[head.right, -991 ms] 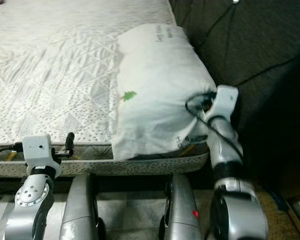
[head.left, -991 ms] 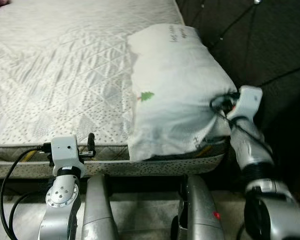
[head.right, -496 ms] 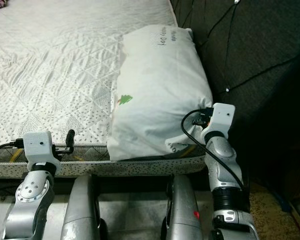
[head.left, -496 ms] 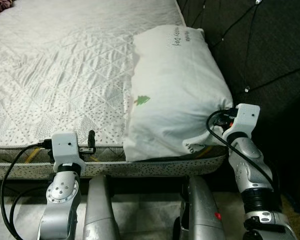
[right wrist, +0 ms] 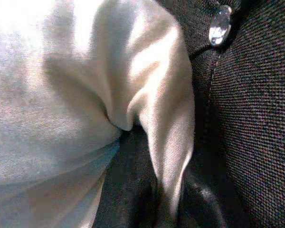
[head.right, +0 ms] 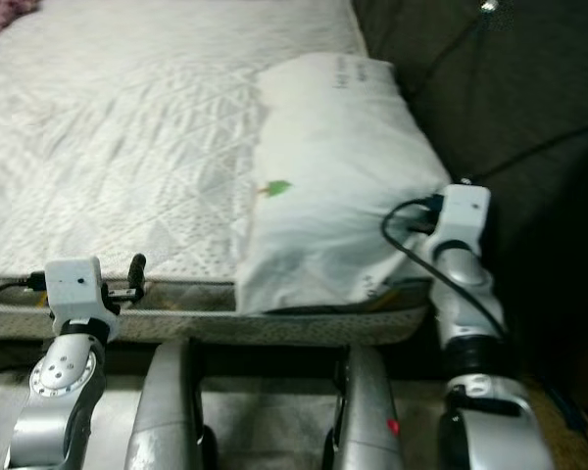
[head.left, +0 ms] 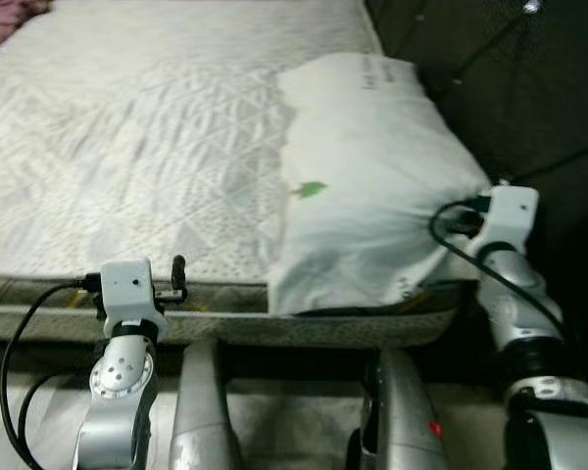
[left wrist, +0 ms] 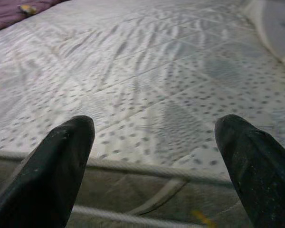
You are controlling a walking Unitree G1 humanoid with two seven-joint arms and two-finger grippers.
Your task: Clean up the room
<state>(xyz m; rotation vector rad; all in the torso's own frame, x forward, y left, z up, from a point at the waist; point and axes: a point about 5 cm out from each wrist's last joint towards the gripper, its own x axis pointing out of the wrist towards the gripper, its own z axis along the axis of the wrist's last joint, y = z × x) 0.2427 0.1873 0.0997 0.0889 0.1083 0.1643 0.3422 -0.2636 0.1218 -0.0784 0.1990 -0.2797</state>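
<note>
Across the head views spreads a bare quilted mattress [head.left: 147, 137], with a dark tufted headboard [head.right: 529, 108] along its right side. On the mattress's near right corner lies a white pillow [head.left: 372, 186], its near end overhanging the edge. The right gripper [right wrist: 168, 209] appears clamped on a fold of the pillow's near corner, though its 2 fingers are mostly buried in fabric. The left gripper [left wrist: 156, 156] hovers at the mattress edge, fingers spread wide, holding nothing. Best to keep that pinch firm and slide the pillow rather than lift, so the cloth doesn't slip free.
</note>
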